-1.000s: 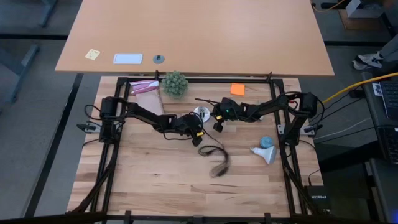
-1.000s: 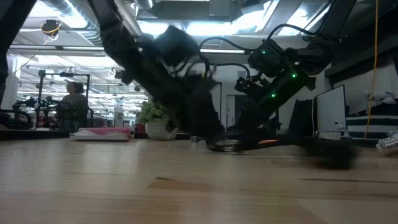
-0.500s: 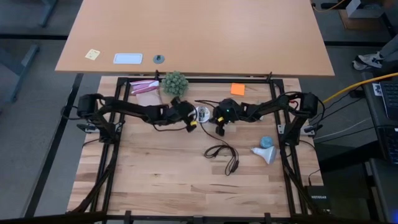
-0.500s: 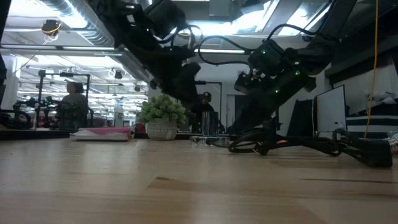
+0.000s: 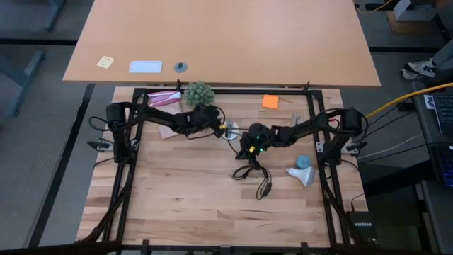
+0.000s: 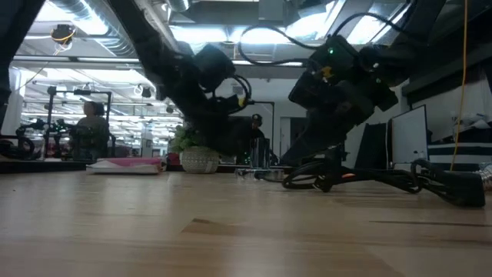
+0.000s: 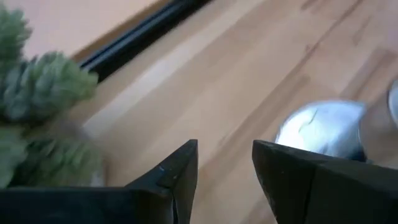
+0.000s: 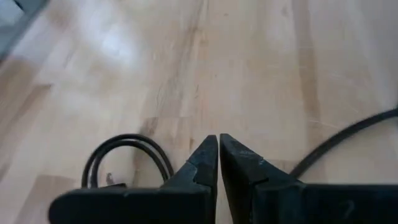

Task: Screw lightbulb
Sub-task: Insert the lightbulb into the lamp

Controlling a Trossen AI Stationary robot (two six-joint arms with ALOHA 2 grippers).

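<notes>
Retreat marks only the right arm: left gripper (image 5: 221, 128), fingers apart, has moved in beside the round silvery socket disc (image 7: 323, 129), right gripper (image 8: 217, 155) closed and empty above the black cord (image 5: 255, 173), small white frosted lightbulb (image 5: 303, 176) untouched.

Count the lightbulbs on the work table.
1. The lightbulb lies near the table's right edge, next to a small light-blue object. No other shows, though the arms cover part of the table.
</notes>
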